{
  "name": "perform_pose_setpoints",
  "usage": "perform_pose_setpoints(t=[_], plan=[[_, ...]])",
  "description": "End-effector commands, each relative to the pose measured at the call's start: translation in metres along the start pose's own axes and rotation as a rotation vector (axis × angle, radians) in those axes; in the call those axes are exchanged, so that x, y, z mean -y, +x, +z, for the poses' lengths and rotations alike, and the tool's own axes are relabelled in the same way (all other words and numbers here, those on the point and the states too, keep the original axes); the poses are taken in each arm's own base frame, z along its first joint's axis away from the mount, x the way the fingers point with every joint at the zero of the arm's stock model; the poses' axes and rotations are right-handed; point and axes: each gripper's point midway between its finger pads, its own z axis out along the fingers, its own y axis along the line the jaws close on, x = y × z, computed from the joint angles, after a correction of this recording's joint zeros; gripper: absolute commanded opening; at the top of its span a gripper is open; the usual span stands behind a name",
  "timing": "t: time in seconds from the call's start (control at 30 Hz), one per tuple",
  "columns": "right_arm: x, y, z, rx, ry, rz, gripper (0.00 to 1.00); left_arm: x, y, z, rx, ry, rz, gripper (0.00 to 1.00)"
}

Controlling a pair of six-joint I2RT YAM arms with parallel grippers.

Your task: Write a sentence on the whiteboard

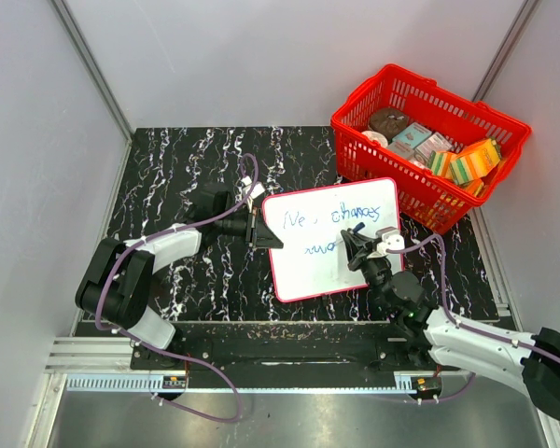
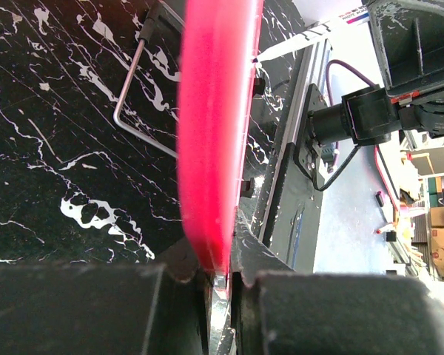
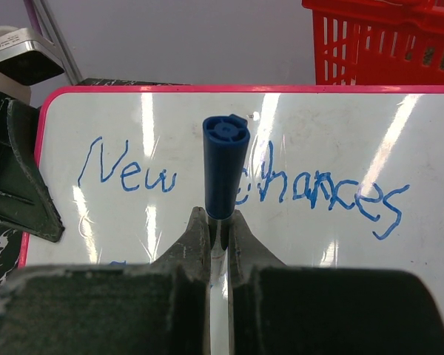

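Observation:
The whiteboard, white with a thin red rim, stands propped up on the black marbled table. Blue script on it reads "New chances", with a few more strokes below. My left gripper is shut on the board's left rim, which fills the left wrist view as a red edge. My right gripper is shut on a marker with a blue cap end, held over the board's second line; its tip is hidden.
A red basket with several small boxes and packets stands at the back right, touching the board's far right corner. The board's wire stand shows beneath it. Grey walls enclose the table.

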Motion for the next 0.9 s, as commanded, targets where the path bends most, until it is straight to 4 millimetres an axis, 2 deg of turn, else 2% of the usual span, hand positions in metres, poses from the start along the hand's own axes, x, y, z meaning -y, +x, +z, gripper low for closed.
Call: perform_pose_setpoints(t=[0.0,0.43,0.63,0.83,0.87], plan=[[0.005,0.007,-0.002,-0.037,0.02,-0.017,0.0,-0.028,-0.002,0.001,0.005,-0.134,0.126,0.0],[0.004,0.029,0.0,-0.142,0.038,-0.041,0.0,-0.029,-0.001,0.001,0.002,-0.139,0.126,0.0],[0.007,0.021,-0.003,-0.122,0.044,-0.031,0.0,-0.031,-0.001,0.0,0.001,-0.149,0.125,0.0],[0.007,0.005,-0.007,-0.085,0.027,-0.015,0.0,-0.031,-0.001,0.0,0.0,-0.152,0.127,0.0],[0.006,-0.003,-0.008,-0.061,0.021,0.0,0.0,-0.032,-0.001,0.0,-0.001,-0.154,0.126,0.0]])
